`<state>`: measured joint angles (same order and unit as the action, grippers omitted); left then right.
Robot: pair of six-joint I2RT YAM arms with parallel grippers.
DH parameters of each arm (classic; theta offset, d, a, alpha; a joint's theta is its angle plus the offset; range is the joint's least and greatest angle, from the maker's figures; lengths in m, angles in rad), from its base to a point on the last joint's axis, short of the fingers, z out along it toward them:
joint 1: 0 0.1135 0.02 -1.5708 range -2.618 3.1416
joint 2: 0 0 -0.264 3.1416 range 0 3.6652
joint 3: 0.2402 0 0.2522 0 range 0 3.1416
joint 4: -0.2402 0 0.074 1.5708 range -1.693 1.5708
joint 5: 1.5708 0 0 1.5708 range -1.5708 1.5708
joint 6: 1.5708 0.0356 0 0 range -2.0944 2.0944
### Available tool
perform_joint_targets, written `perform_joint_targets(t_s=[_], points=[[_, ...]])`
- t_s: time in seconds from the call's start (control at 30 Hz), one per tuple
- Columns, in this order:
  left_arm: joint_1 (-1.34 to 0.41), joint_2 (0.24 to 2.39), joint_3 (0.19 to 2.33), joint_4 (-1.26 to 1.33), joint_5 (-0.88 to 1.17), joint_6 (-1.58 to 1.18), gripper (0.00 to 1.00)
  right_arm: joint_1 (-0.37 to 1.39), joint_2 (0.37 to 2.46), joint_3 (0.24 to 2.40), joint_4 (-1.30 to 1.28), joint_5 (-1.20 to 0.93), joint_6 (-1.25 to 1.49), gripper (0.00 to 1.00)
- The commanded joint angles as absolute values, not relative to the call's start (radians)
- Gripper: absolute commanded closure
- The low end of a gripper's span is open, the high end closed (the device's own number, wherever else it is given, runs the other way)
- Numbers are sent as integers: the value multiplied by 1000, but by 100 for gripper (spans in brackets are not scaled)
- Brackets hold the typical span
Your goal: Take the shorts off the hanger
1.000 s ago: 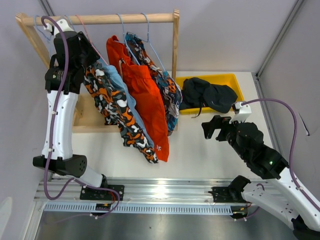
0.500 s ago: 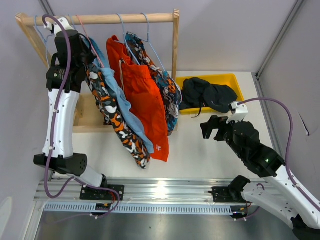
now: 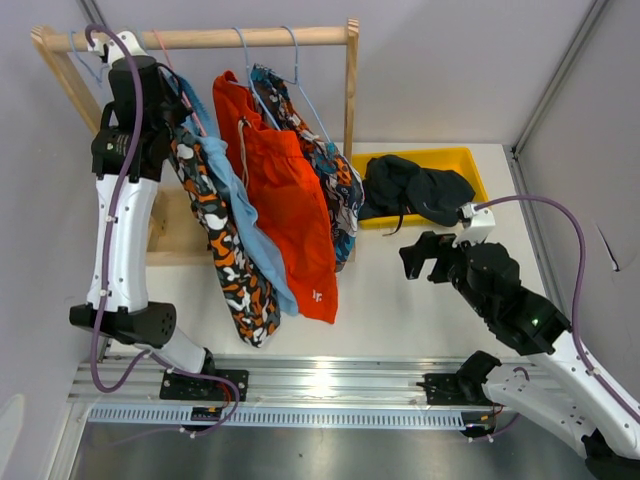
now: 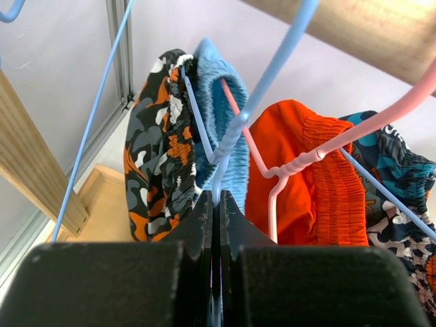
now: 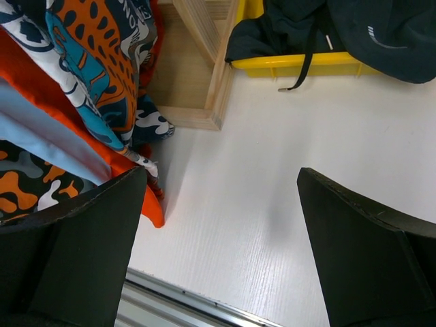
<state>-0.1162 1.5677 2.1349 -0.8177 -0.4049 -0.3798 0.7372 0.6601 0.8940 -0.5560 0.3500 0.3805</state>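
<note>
Blue hanger [image 4: 273, 65] now pinched by left tool [image 4: 216, 199].

The left arm [image 3: 113, 240] and right arm [image 3: 512, 300] had white shells and black joints; a purple cable [image 3: 540, 198] looped along each. Their fingers [image 5: 75, 252] were black and blocky.

The white table [image 3: 400, 300] bears a yellow tray [image 3: 470, 157] just beyond the right claw [image 3: 422, 260], and a wooden rack [image 3: 175, 240] standing well to that claw's left.
</note>
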Motion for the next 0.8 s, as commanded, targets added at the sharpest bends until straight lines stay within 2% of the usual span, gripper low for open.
perform_joint_targets(t_s=[0.0, 0.13, 0.33, 0.77], points=[[-124, 1536, 2224, -816, -393, -347, 100, 738, 675, 957, -497, 273, 370, 1], [-126, 1494, 2309, -854, -359, -330, 100, 790, 785, 1063, -414, 94, 330, 1], [-126, 1425, 2344, -853, -334, -313, 100, 1086, 1137, 1438, -465, 400, 190, 0], [-126, 1345, 2244, -851, -318, -311, 100, 1446, 1721, 2093, -491, 506, 193, 1]])
